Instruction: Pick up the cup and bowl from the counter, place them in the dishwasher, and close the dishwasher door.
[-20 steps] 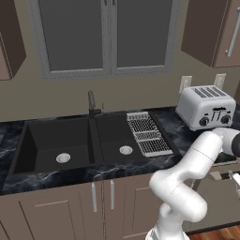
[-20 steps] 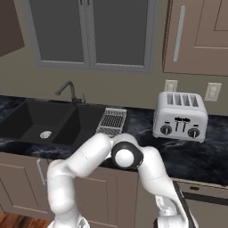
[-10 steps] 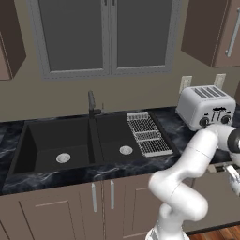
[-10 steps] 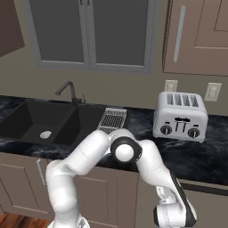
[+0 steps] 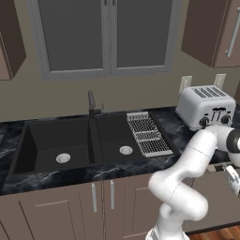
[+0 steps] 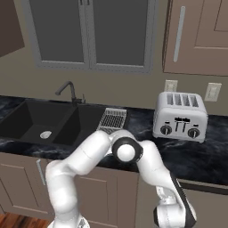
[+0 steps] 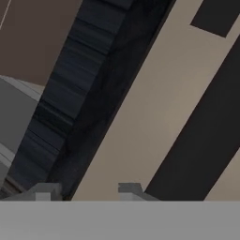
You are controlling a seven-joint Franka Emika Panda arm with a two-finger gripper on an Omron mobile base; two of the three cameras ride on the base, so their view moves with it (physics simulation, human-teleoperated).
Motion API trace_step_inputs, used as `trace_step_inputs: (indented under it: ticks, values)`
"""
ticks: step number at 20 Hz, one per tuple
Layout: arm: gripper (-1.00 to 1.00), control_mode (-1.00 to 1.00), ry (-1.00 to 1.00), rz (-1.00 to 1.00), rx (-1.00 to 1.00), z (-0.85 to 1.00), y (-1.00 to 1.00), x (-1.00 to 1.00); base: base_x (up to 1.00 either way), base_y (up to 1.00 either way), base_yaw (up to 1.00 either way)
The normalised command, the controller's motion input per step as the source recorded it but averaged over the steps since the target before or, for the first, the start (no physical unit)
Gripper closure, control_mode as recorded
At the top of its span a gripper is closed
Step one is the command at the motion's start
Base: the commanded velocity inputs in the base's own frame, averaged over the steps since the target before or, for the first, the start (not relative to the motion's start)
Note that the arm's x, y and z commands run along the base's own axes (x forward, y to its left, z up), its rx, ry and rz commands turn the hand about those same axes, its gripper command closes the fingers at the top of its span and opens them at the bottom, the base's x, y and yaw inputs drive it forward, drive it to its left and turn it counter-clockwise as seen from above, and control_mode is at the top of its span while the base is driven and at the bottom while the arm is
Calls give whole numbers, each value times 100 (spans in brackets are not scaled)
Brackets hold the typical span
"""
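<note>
The cup and the bowl are out of view. My arm [image 5: 197,154] bends from the base down over the front edge of the counter [image 5: 173,126], right of the sink. The hand hangs low in front of the taupe dishwasher door [image 5: 211,201], which stands upright under the counter with a thin dark gap along its top. The door [image 6: 209,209] also lies beside my forearm in the right base view. My gripper [image 7: 86,191] is open with nothing between its tips. It looks along the black counter edge [image 7: 110,89] and a taupe panel [image 7: 154,108].
A black double sink [image 5: 75,140] with a faucet [image 5: 92,104] fills the counter's left. A ribbed grey drying rack [image 5: 147,133] lies over the right part of its right basin. A silver toaster [image 5: 206,107] stands at the right back. Handled cabinet doors [image 5: 101,201] sit below the sink.
The elbow and forearm have shifted slightly by the counter's front edge. The jaws' gap is the same.
</note>
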Motion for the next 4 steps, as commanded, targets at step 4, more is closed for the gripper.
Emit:
trace_step_inputs:
  ticks: [4]
  values:
    - [-100, -100, -1, 0, 0, -37, -11, 61, 0, 0, 0]
